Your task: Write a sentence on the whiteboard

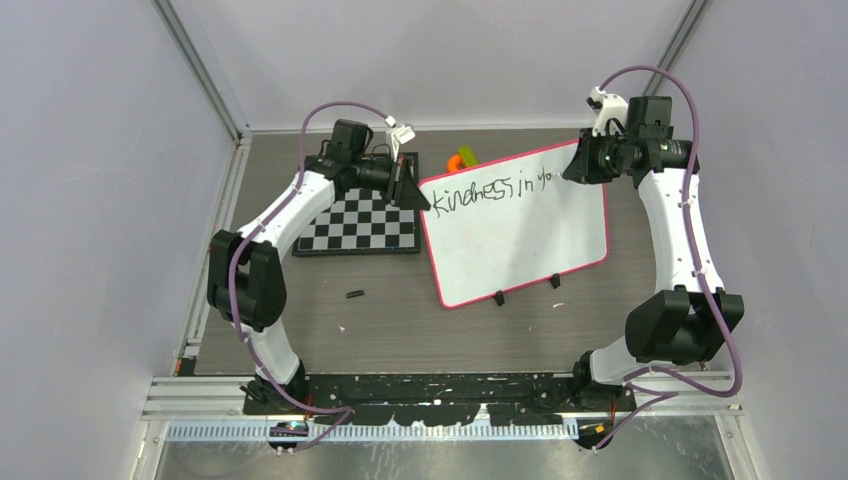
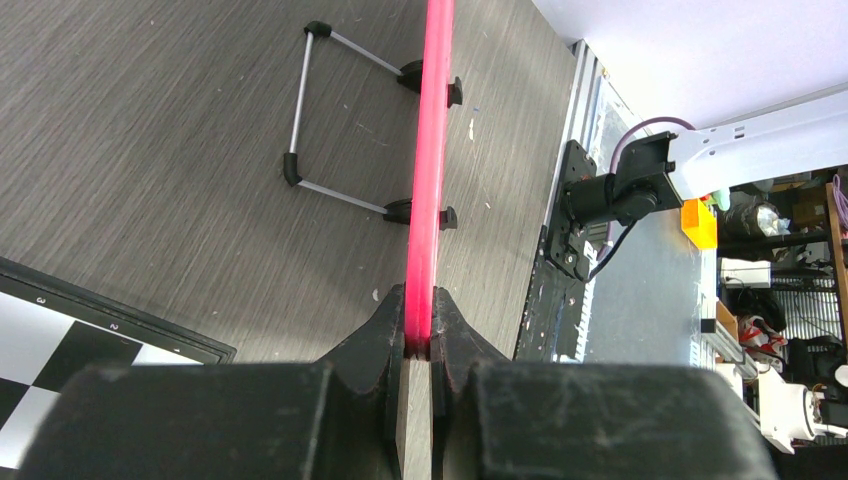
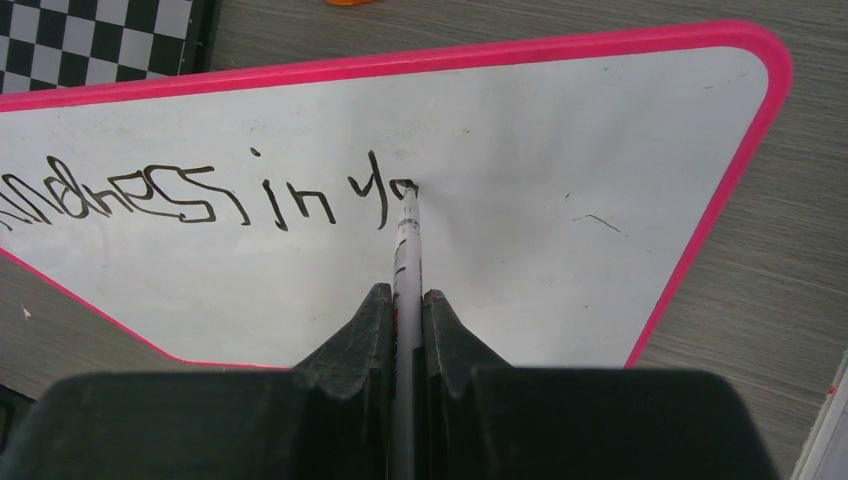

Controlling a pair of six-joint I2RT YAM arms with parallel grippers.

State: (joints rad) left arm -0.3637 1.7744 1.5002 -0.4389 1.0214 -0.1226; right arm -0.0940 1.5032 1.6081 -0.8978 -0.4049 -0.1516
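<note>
1. Reading "kindness in yo" as the sentence, ending just ahead of the right gripper.
2. Pinching a marker in that gripper, tip touching the whiteboard.
3. Clamping the whiteboard's pink frame edge-on in the left gripper, with the checkerboard lying beside it.

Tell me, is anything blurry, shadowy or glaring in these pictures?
Top external view: even, soft light, the sentence on the whiteboard crisp, no glare. Left wrist view: the left end effector is dark and soft up close. Right wrist view: the marker throws faint grey shadows on the whiteboard; the right end effector is dark and soft too.
</note>
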